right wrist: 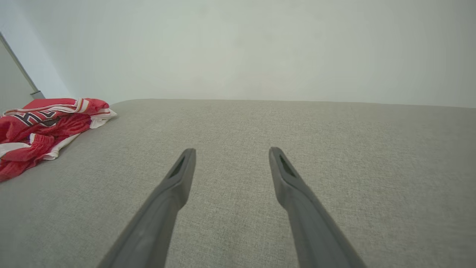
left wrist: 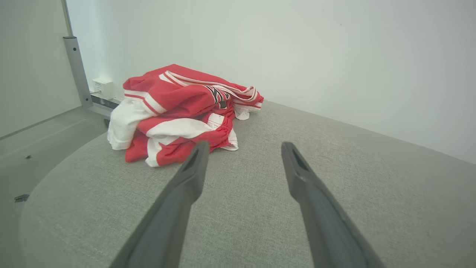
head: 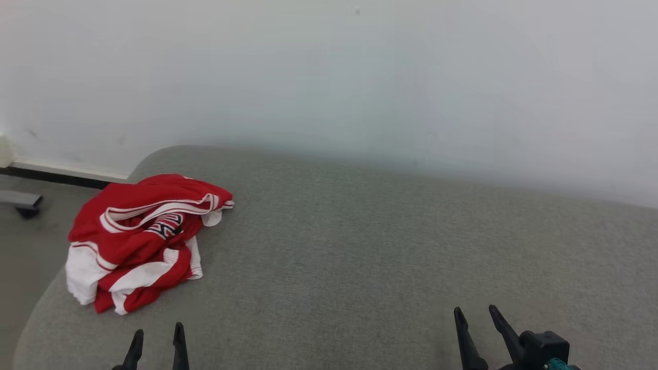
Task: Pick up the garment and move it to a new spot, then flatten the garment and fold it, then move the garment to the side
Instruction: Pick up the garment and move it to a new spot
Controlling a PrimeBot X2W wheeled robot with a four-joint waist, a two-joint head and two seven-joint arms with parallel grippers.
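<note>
Lying crumpled, red-and-white garment (head: 139,241)

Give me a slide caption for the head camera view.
Crumpled red-and-white garment lies at the grey table's left end; left gripper and right gripper wait open, empty.

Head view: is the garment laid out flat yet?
No, the garment lies bunched in a heap near the left end of the grey surface.
</note>
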